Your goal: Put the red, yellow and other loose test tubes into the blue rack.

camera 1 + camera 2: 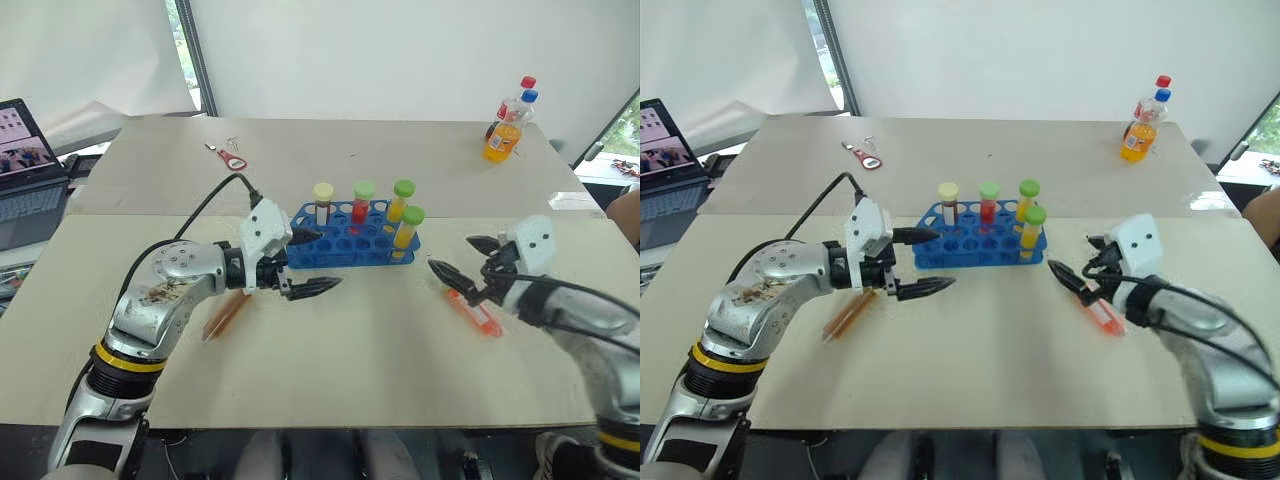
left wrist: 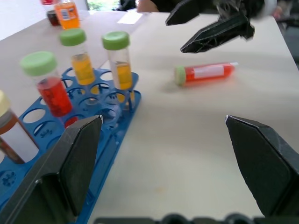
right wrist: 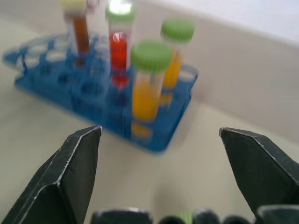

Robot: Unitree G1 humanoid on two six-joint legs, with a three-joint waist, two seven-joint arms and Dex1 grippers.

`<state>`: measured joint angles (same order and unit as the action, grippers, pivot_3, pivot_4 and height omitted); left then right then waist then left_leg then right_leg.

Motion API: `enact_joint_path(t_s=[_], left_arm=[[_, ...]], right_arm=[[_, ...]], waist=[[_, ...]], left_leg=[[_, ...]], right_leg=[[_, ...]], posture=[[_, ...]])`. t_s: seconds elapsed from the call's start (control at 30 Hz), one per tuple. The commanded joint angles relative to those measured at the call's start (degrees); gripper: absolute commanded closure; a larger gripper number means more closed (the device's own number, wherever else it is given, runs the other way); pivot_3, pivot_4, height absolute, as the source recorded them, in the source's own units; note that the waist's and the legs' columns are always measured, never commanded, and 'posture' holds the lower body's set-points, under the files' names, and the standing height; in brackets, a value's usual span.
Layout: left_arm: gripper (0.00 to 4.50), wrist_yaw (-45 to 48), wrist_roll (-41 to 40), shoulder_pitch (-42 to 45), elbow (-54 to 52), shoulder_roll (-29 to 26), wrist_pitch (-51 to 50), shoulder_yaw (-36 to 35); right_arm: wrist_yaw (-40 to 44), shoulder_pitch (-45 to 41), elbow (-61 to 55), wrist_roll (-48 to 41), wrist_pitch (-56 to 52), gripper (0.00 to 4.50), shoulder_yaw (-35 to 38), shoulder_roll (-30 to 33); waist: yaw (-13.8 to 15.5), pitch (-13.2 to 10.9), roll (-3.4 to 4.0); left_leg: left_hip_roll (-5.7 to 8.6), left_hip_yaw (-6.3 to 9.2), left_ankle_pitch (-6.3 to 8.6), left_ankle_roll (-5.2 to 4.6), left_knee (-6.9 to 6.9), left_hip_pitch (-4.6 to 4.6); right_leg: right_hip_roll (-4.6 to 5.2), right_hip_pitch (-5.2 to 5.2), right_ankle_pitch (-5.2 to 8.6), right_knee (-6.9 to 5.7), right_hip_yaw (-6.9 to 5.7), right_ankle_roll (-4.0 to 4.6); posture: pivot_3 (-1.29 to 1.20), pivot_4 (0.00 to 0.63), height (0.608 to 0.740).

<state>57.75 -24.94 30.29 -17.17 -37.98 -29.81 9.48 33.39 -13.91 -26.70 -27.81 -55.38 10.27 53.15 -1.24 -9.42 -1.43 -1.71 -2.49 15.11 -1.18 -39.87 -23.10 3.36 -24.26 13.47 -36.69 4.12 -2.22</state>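
The blue rack (image 1: 345, 243) stands mid-table and holds a brown tube (image 1: 322, 201), a red tube (image 1: 361, 202) and two yellow tubes (image 1: 408, 228), all upright. One loose orange-red tube (image 1: 475, 312) with a green cap lies on the table to the rack's right. My right gripper (image 1: 452, 253) hovers open just above its far end, holding nothing. A second loose orange-brown tube (image 1: 225, 315) lies on the left, partly under my left forearm. My left gripper (image 1: 315, 262) is open and empty beside the rack's left end, pointing right. The left wrist view shows the rack (image 2: 117, 140) and the orange-red tube (image 2: 205, 73).
Two drink bottles (image 1: 505, 132) stand at the far right corner. A red and white tool (image 1: 230, 157) lies on the far table. A laptop (image 1: 25, 170) sits off the left side. Bare tabletop runs along the front edge.
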Motion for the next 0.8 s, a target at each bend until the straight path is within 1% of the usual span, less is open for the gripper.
enact_joint_path(t_s=[0.03,0.1,0.2,0.3,0.4,0.53,0.6,0.7,0.8], left_arm=[[0.00,7.26,-1.89,-0.74,-3.08,-3.13,2.40,-0.04],[0.00,9.20,-2.23,-1.13,-3.89,-4.13,2.88,0.13],[0.00,10.43,-1.01,-1.69,-4.79,-4.81,3.97,0.68],[0.00,10.71,-0.04,-2.84,-6.57,-5.24,5.04,1.32],[0.00,9.52,-0.14,-3.49,-7.95,-4.60,4.29,1.08],[0.00,8.26,0.65,-4.52,-8.52,-4.39,4.45,1.17],[0.00,7.69,0.94,-5.01,-8.83,-4.25,4.57,1.39],[0.00,7.04,1.00,-5.62,-9.10,-4.01,4.52,1.43],[0.00,6.84,1.13,-6.37,-9.24,-3.98,4.85,1.47]], right_arm=[[3.33,-5.87,3.54,-1.14,-12.80,0.04,-5.41,6.97],[4.47,-10.40,7.41,-1.54,-17.29,0.04,-8.85,8.15],[6.73,-15.25,12.16,-0.47,-18.94,0.04,-13.86,8.50],[10.00,-18.97,16.45,1.70,-17.79,0.04,-20.87,9.07],[11.76,-21.79,20.53,5.06,-15.18,0.04,-26.06,8.94],[14.39,-24.77,24.36,8.17,-13.17,0.04,-30.34,8.55],[15.48,-25.68,25.78,9.20,-12.67,0.56,-31.46,8.23],[16.86,-26.52,26.98,9.98,-12.99,1.53,-32.42,7.59],[17.90,-26.52,27.38,10.61,-13.17,2.69,-32.67,7.27]], waist=[[-0.03,0.00,-0.02],[0.10,-0.01,-0.04],[0.36,-0.01,-0.04],[0.53,-0.01,-0.04],[0.62,-0.01,-0.04],[0.53,-0.01,-0.04],[0.54,-0.01,-0.04],[0.53,-0.01,-0.04],[0.57,-0.01,-0.04]], left_leg=[[-0.01,-0.06,0.00,0.00,0.02,0.00],[-0.05,-0.18,0.00,-0.01,0.03,-0.03],[-0.03,-0.24,0.01,-0.02,0.04,-0.19],[-0.02,-0.27,0.02,-0.04,0.03,-0.24],[-0.02,-0.26,0.04,-0.06,0.03,-0.32],[0.00,-0.27,0.04,-0.07,0.02,-0.36],[-0.01,-0.27,0.05,-0.08,0.03,-0.35],[-0.02,-0.27,0.05,-0.08,0.03,-0.36],[-0.02,-0.26,0.05,-0.08,0.02,-0.35]], right_leg=[[-0.02,0.02,0.01,0.03,-0.04,0.02],[-0.04,0.00,0.04,0.07,-0.07,0.06],[-0.04,-0.10,0.05,0.14,-0.09,0.05],[-0.01,-0.09,0.04,0.25,-0.09,0.03],[0.01,-0.07,0.00,0.42,-0.12,-0.03],[0.03,-0.09,-0.03,0.48,-0.11,-0.08],[0.02,-0.10,-0.03,0.47,-0.12,-0.08],[0.02,-0.10,-0.03,0.46,-0.13,-0.07],[0.02,-0.10,-0.03,0.45,-0.12,-0.07]], posture=[[0.00,0.150,0.740],[0.00,0.150,0.740],[0.00,0.150,0.740],[0.00,0.150,0.740],[0.00,0.150,0.740],[0.00,0.150,0.740],[0.00,0.150,0.740],[0.00,0.150,0.740],[0.00,0.150,0.740]])
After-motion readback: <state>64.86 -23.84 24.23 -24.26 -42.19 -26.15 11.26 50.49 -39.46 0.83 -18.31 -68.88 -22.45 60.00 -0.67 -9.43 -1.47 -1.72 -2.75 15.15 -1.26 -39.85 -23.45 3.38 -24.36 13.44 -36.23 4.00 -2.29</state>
